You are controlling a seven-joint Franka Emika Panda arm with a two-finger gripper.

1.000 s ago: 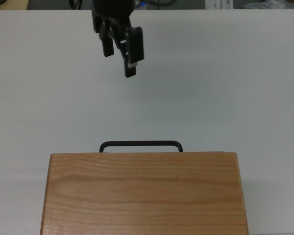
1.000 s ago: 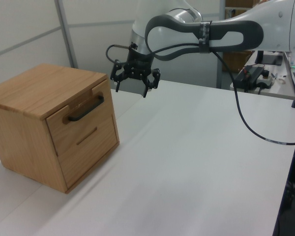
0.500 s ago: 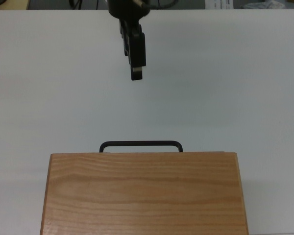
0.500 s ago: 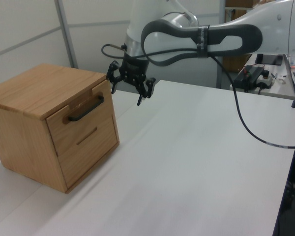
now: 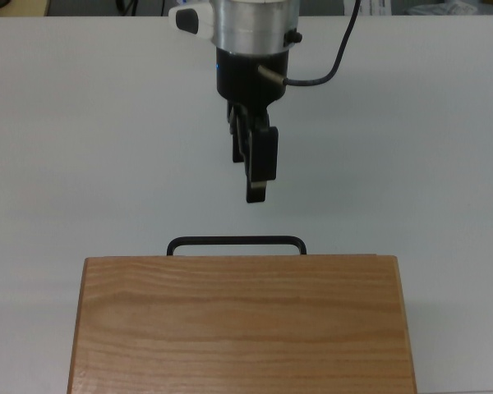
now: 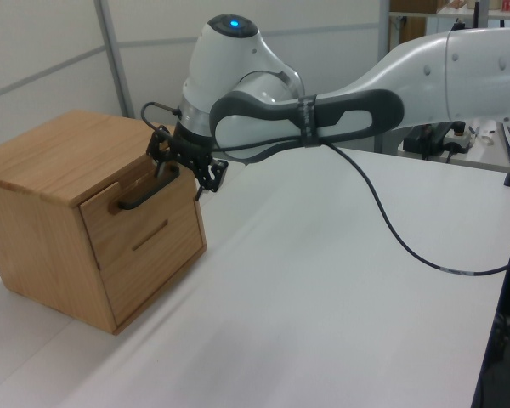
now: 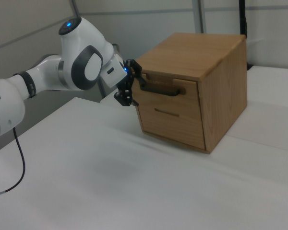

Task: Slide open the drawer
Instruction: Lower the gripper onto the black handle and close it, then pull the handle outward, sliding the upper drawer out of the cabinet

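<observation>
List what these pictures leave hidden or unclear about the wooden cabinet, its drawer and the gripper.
- Light wooden drawer: its inside is unseen in all views, behind its closed front.
- Top view: the flat grained wooden cabinet top covers the drawer fronts; only the thin black bar handle shows.
- Black two-finger gripper: contact with the handle is unclear.

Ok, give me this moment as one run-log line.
phase: approach | gripper: open, short of handle, no contact | drawer: shut | cabinet: on table

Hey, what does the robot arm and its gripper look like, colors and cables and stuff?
The arm has glossy white rounded shells with dark grey joint bands and a blue light on one joint. A black cable trails from it. The gripper is black, with slim fingers.
</observation>
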